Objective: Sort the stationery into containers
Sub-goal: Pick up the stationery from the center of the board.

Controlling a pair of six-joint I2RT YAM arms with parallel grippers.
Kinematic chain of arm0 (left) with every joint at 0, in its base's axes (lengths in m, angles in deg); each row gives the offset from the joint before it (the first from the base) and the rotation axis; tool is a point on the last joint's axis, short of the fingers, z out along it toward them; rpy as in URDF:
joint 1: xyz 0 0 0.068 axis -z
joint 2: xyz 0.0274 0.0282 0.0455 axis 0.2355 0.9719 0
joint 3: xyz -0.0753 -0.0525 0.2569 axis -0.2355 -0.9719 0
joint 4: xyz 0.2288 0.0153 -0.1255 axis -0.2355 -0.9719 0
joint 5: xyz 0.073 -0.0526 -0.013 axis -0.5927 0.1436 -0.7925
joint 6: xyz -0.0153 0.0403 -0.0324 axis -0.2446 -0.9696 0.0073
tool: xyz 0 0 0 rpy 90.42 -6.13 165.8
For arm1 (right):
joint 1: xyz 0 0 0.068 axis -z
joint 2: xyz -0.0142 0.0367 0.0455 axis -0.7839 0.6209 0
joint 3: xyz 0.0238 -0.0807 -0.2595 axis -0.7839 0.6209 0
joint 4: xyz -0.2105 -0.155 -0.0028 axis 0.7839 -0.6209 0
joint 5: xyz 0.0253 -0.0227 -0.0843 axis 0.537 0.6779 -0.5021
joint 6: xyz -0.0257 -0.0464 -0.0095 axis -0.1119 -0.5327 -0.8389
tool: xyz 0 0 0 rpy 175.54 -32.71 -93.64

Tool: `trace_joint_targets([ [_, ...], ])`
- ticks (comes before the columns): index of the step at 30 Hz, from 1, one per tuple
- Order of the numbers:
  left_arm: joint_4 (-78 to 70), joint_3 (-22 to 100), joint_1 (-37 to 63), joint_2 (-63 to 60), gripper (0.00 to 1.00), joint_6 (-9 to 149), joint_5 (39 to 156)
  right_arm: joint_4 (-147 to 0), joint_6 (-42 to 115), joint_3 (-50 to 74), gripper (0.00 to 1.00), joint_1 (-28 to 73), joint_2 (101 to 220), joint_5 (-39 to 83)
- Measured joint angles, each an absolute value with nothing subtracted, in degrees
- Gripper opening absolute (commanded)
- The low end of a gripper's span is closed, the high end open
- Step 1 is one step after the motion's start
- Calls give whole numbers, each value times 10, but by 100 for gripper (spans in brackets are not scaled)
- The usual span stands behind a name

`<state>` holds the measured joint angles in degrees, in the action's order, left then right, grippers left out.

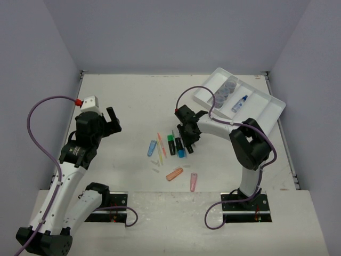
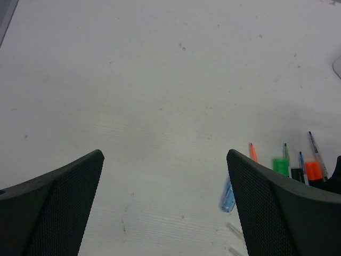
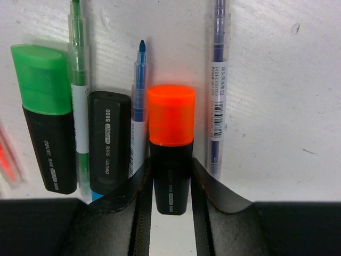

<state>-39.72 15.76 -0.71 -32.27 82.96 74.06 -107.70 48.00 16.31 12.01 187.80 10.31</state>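
My right gripper [image 3: 171,170] is shut on the black body of the orange-capped highlighter [image 3: 170,128], which lies on the table among the stationery. Beside it are a green-capped highlighter [image 3: 45,117], another black highlighter [image 3: 108,138] and thin pens [image 3: 218,90]. From above, the right gripper [image 1: 187,140] covers that highlighter. The white divided tray [image 1: 277,104] at the back right holds round pots [image 1: 226,90] and a blue pen [image 1: 240,103]. My left gripper [image 1: 113,121] hangs open over bare table to the left, its jaws [image 2: 165,154] with nothing between them.
A blue capsule [image 1: 152,148], an orange capsule [image 1: 174,174] and a pink capsule [image 1: 193,181] lie near the table's front middle, with small clear pieces [image 1: 156,169]. Grey walls close the table on three sides.
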Motion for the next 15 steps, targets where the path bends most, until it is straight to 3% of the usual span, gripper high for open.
trace_joint_targets([
  [9,-397,158,-7,-323,100,829,741,-1092,482,159,17,119,1868,100],
  [15,-397,158,-7,-323,100,829,741,-1107,483,144,10,133,1790,91],
])
